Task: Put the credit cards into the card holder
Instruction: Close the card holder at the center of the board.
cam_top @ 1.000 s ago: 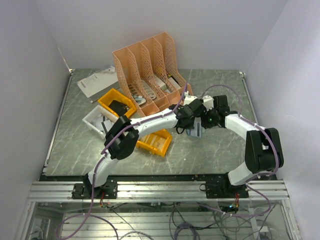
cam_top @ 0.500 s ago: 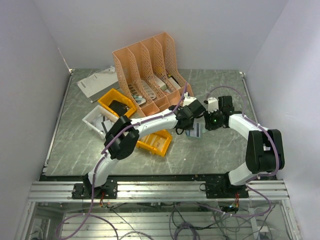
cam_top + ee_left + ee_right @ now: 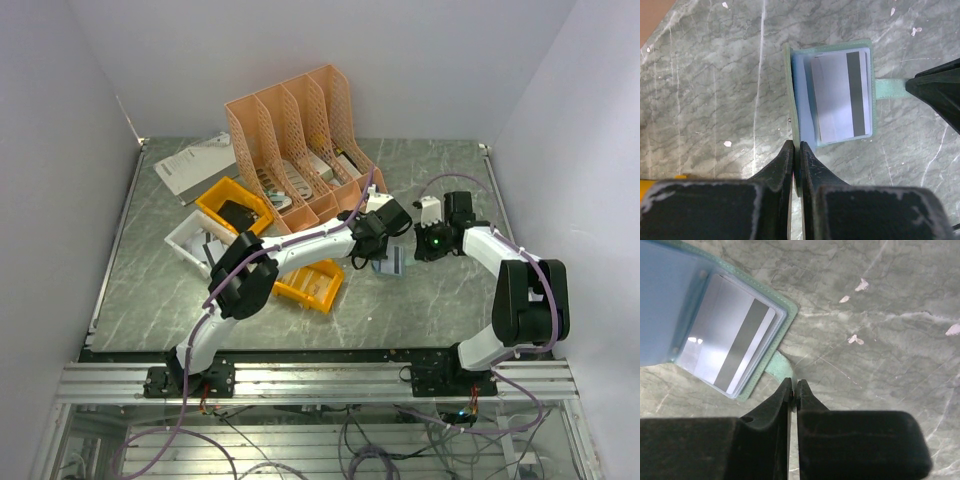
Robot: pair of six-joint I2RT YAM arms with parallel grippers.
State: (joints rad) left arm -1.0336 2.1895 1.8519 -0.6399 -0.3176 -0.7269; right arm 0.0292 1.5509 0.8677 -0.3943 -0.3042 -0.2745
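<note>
Three white walls (image 3: 300,50) close in a grey-green marbled bench (image 3: 440,300). At the back stands an orange file rack (image 3: 290,130), with a paper sheet (image 3: 195,160), a white tray (image 3: 185,240) and yellow bins (image 3: 232,205) to its left and front.

Change since a second ago: the right pincer (image 3: 792,387) was crowded over the card holder (image 3: 801,100), hard against the left pincer (image 3: 796,150). It has since drawn back to the right, clear of the holder's body. Left arm sits much as before.

Card holder lies open mid-bench between the two pincers, light blue inside. A pale card (image 3: 840,95) with a dark stripe sits in its pocket.

Left pincer: jaws narrow, pinched on the holder's raised green flap.

Right pincer: jaws pressed together, with only a hairline gap. Its tips meet the end of the holder's green strap (image 3: 890,87). Cannot tell whether the strap is actually pinched.
</note>
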